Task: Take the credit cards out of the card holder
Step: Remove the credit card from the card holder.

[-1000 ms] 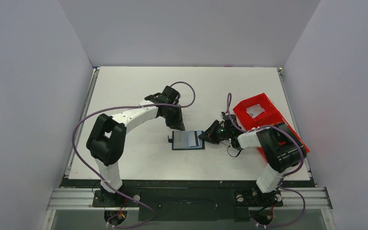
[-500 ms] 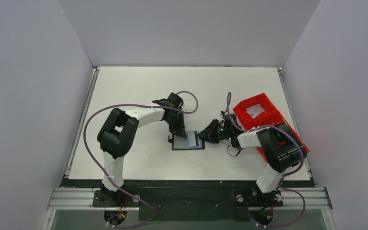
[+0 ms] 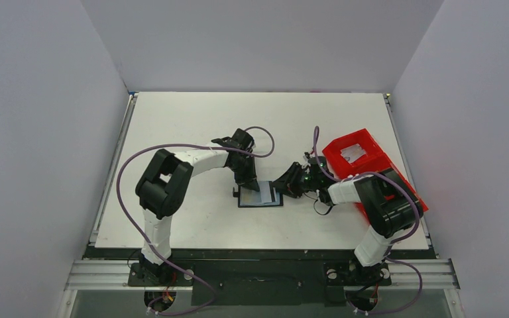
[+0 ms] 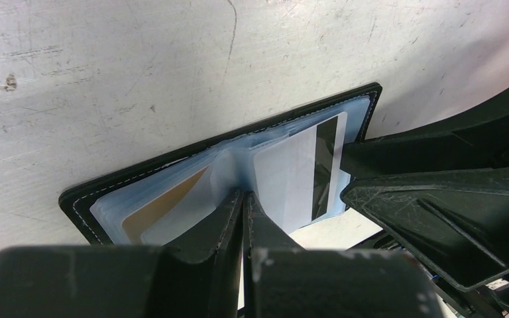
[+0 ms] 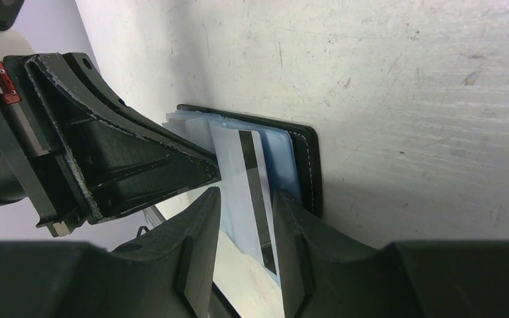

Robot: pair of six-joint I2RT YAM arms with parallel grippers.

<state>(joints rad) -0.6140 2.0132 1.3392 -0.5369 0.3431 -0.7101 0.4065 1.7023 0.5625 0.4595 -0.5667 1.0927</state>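
The left gripper (image 3: 249,184) is down on a small flat black card holder (image 3: 260,200). The holder lies open on the white tabletop (image 3: 185,126), about in the middle, between the two arms. The gripper's two fingers are pressed together with no gap. Their tips sit on the fold in the middle of the holder.

Inside, the holder has see-through blue-grey pockets. A tan card (image 4: 166,209) sits in a pocket on one side of the fold. On the other side, a white card with a black stripe (image 4: 291,172) lies within the holder's edges.

The right gripper (image 5: 246,199) is at the right end of the holder. Its fingers are apart, and the white card shows in the gap between them. I cannot tell if the fingers touch the card.

Farther right, a red plastic tray with square boxes (image 3: 373,147) sits near the right edge of the tabletop, well apart from the holder. One box has something pale in it, too small to make out. The right arm hides part of the tray.

The top view shows the whole tabletop and the tray, but the cards are only a pale patch there. The left wrist view shows the tan card and the closed fingers. The right wrist view does not show the tan card, but it shows the open gap around the striped card.
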